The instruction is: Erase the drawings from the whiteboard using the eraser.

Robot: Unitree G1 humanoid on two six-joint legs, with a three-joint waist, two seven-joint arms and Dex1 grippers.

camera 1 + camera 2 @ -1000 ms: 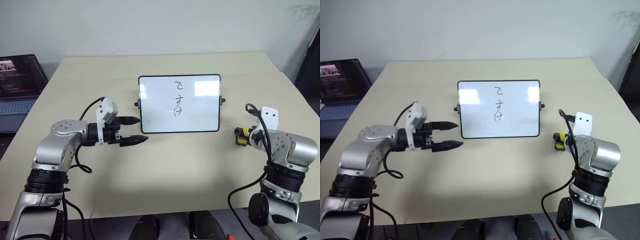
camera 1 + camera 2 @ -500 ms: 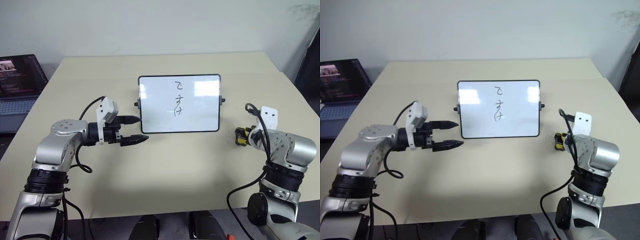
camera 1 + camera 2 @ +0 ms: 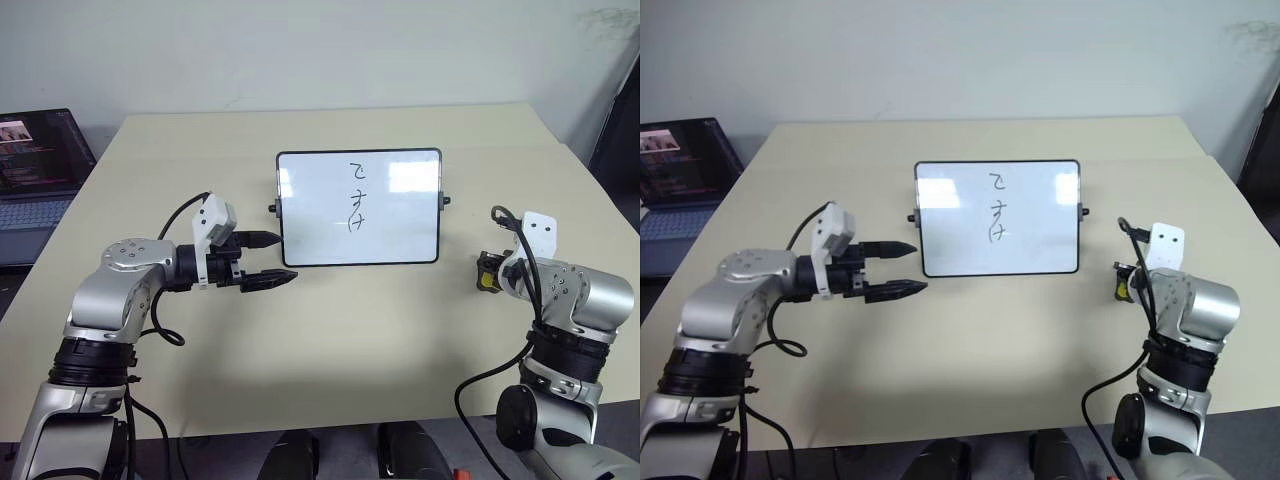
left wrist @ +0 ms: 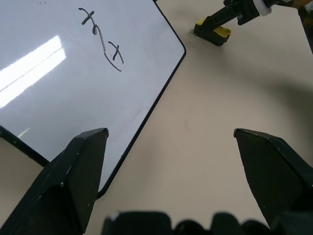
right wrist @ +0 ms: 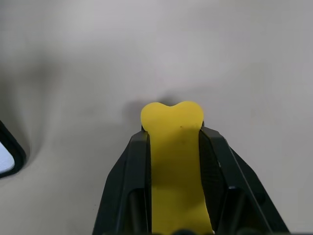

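right pincer (image 5: 174,142) clamping eraser (image 5: 172,127), left pincer (image 3: 268,260) wide

Whiteboards: 1, the whiteboard (image 3: 359,207), propped on the table (image 3: 350,340).
Drawings: 1 vertical column of about 3 handwritten characters, the drawings (image 3: 356,197), on the board.
Erasers: 1, the eraser (image 5: 175,161), yellow.
Grippers: 2, the left gripper (image 3: 268,260) and the right gripper (image 5: 175,139), each with 2 black fingers.
Laptops: 1, the laptop (image 3: 38,165), beside the table.
Tables: 1.
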